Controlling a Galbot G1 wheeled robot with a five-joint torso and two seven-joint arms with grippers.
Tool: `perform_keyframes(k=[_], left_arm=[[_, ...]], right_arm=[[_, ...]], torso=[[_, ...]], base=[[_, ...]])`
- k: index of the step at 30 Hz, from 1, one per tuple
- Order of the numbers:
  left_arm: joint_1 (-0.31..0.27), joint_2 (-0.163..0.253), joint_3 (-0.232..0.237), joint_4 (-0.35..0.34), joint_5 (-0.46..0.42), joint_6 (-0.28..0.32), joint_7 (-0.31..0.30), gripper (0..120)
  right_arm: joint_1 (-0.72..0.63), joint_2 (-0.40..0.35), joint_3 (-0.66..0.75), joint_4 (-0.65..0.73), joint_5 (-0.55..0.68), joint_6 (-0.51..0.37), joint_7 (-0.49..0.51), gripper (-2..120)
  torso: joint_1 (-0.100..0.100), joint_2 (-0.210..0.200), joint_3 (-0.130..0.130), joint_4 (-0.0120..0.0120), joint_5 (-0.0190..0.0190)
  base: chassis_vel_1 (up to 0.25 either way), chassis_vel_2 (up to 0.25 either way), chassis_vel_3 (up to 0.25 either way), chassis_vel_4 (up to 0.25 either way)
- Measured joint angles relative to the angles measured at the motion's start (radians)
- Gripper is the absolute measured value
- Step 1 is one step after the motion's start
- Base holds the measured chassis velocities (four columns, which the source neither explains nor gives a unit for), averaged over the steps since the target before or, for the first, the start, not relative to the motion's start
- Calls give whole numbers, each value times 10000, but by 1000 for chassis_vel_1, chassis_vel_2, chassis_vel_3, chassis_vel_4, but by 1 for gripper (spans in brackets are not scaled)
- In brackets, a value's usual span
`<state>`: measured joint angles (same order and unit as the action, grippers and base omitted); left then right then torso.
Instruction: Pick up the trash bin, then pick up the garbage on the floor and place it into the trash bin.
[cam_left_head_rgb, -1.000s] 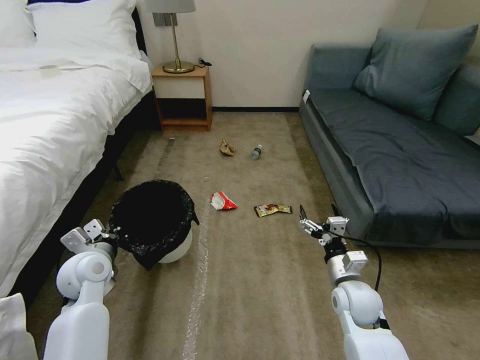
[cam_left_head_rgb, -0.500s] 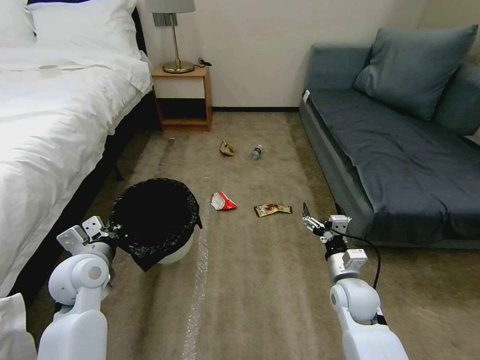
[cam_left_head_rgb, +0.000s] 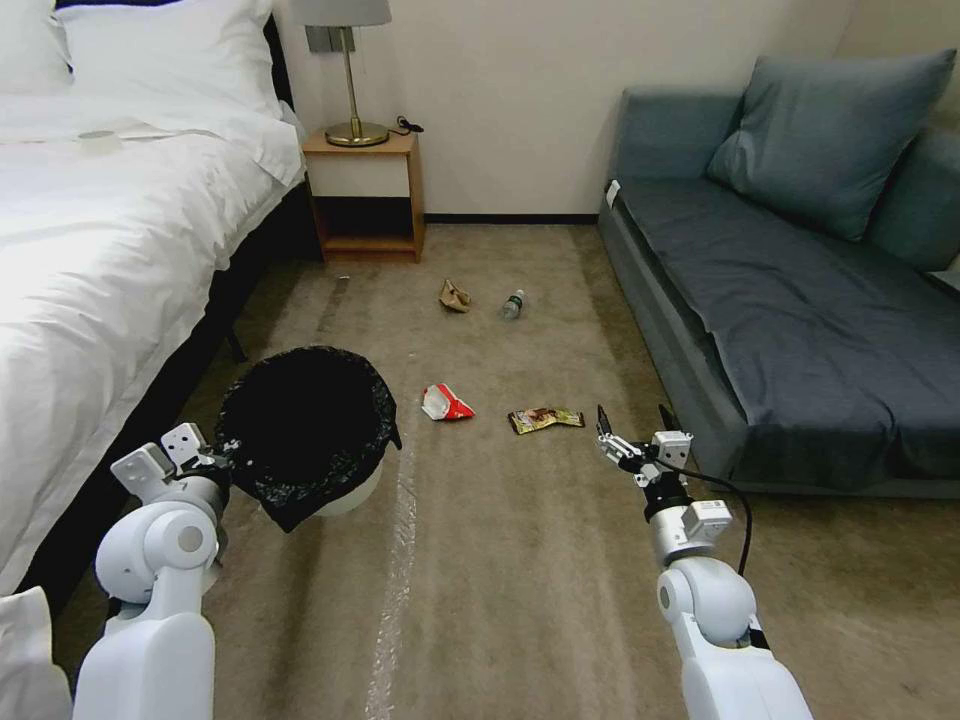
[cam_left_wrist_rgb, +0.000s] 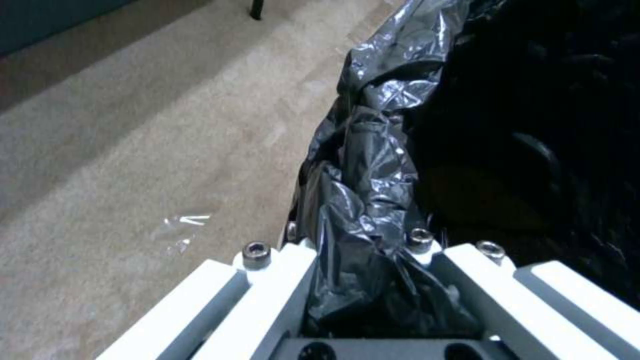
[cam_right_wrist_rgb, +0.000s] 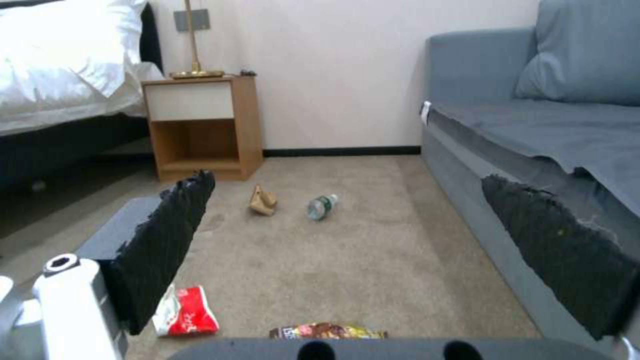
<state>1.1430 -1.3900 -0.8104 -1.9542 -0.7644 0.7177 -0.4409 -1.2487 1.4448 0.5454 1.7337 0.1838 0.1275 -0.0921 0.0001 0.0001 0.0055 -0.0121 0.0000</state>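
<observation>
Carpet between a white bed (cam_left_head_rgb: 90, 250) and a grey sofa (cam_left_head_rgb: 800, 300) fills the head view, where the left end effector (cam_left_head_rgb: 215, 462) grips the near rim of the trash bin (cam_left_head_rgb: 305, 425), a white tub with a black bag liner (cam_left_head_rgb: 300, 490) draped over its edge. The bin sits at the robot's left front, seemingly tilted in the grip. To its right lie the red-and-white carton (cam_left_head_rgb: 446, 402) and, just beyond, the gold-brown wrapper (cam_left_head_rgb: 545, 418); the tan paper wad (cam_left_head_rgb: 454, 295) and clear bottle (cam_left_head_rgb: 512, 304) rest farther off, near the nightstand (cam_left_head_rgb: 365, 195). The right end effector (cam_left_head_rgb: 632, 428) hovers over the carpet right of the wrapper, jaws spread and empty.

From the left wrist, the white fingers (cam_left_wrist_rgb: 267, 295) pinch crumpled liner (cam_left_wrist_rgb: 373, 200) and the rim beneath it. The film looks slick and loose, so the hold likely depends on the stiff plastic rim, not the bag; the bin should weigh little.

From the right wrist, two black pads (cam_right_wrist_rgb: 167, 235) stand wide apart, framing the wad (cam_right_wrist_rgb: 263, 200) and bottle (cam_right_wrist_rgb: 321, 206), with the carton (cam_right_wrist_rgb: 187, 315) and wrapper (cam_right_wrist_rgb: 327, 331) nearest. All four pieces look light; carton, wad and wrapper should crush readily, and the wrapper lies flat, best nipped at an edge. The bottle may roll and suits a grasp across its body. White script on the carton and print on the wrapper are too small to read.
</observation>
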Motion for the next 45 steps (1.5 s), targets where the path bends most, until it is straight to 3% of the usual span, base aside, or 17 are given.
perform_keyframes(k=[15,31,45], left_arm=[[9,-42,11,37,33,-67,67,3],[34,-94,19,35,42,-104,75,3],[70,-98,32,-51,35,-110,27,3]], right_arm=[[-67,14,69,-2,-43,105,-167,100],[-100,44,98,-52,-291,373,-159,100],[-149,4,69,-18,-390,495,-241,100]], torso=[[0,-1,2,0,4],[2,-3,5,-1,4],[1,-2,-1,1,0]], base=[[-182,187,178,-195],[-309,314,319,-311],[13,-2,-18,5]])
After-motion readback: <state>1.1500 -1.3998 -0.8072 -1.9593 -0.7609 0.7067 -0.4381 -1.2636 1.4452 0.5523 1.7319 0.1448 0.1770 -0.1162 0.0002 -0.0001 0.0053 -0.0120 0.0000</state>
